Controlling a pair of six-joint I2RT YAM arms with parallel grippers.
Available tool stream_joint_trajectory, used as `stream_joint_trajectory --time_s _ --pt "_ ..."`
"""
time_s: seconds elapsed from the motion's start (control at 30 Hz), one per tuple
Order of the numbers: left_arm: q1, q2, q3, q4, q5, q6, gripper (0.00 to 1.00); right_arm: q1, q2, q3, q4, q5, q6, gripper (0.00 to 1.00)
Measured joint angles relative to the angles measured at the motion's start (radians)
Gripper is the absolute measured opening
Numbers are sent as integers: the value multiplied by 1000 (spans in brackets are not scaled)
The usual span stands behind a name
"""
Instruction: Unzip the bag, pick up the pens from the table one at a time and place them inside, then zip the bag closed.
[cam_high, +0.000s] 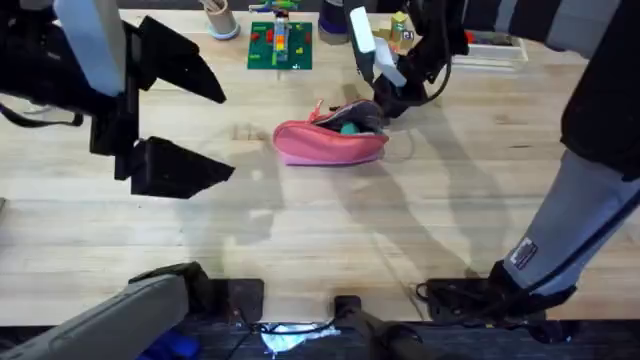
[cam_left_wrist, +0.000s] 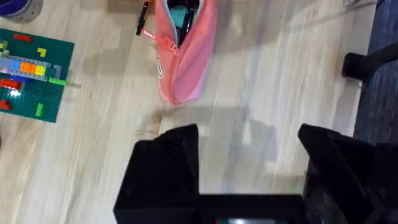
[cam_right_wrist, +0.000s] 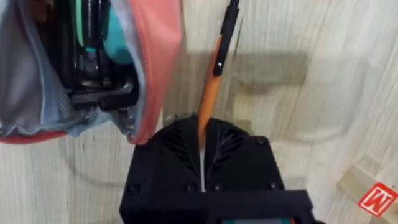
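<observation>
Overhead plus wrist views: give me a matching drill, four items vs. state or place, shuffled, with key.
1. bag
2. orange pen
3. left gripper
4. green baseplate

A. fingers spread, holding nothing
B. unzipped, mouth gaping
C. at the table's far edge
D. pinched between black fingers

Pairs: 1-B, 2-D, 3-A, 4-C

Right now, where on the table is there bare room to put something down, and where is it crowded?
The table is bare between the pink bag and the arm bases at the near edge. It is crowded at the far edge: green brick board, cup, and the right hand shut on the orange pen beside the open bag.
</observation>
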Motion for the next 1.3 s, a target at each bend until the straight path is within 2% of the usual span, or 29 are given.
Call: stream_joint_trajectory --time_s 0.27,0.7,1.3 --pt "0 0 0 0 0 0 995 2 1 13 -29 10 0 31" --pt "0 0 0 0 0 0 995 -21 4 101 -139 86 2 31" --pt "0 0 0 0 0 0 995 -41 -212 117 -204 115 -4 31"
